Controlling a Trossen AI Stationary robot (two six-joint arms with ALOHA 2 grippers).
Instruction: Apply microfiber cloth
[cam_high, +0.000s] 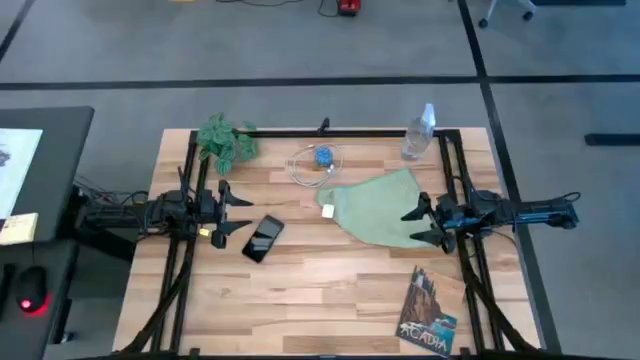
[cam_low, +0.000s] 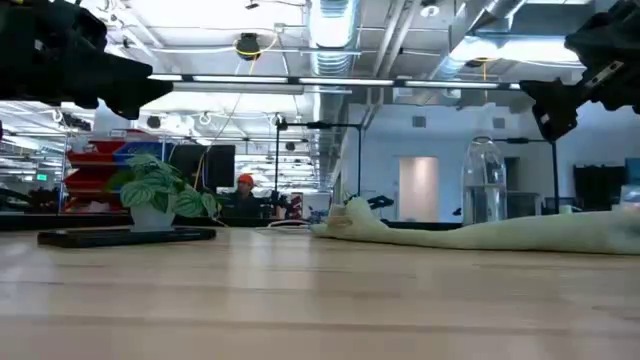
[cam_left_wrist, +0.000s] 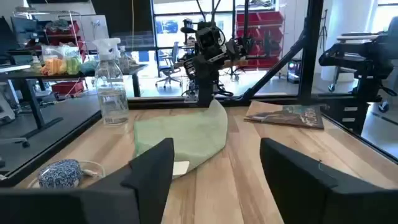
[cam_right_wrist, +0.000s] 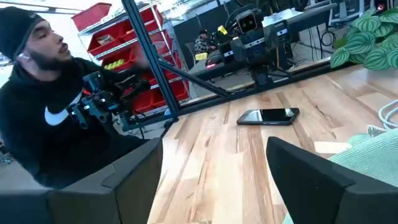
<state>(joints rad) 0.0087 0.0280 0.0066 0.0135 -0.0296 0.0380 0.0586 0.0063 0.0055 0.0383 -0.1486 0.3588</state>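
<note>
The pale green microfiber cloth (cam_high: 378, 208) lies crumpled on the table right of centre, its white tag (cam_high: 327, 211) at its left corner; it also shows in the left wrist view (cam_left_wrist: 186, 134) and the low view (cam_low: 480, 232). The black phone (cam_high: 263, 238) lies flat left of centre, also seen in the right wrist view (cam_right_wrist: 268, 116). My right gripper (cam_high: 418, 224) is open, above the table at the cloth's right edge. My left gripper (cam_high: 238, 213) is open, just left of the phone, with nothing between its fingers.
A leafy plant (cam_high: 227, 140) stands at the far left, a clear spray bottle (cam_high: 418, 133) at the far right. A blue-and-white object inside a cable loop (cam_high: 321, 158) lies at far centre. A book (cam_high: 430, 312) lies near the front right. A person sits beyond the table's left side (cam_right_wrist: 43, 106).
</note>
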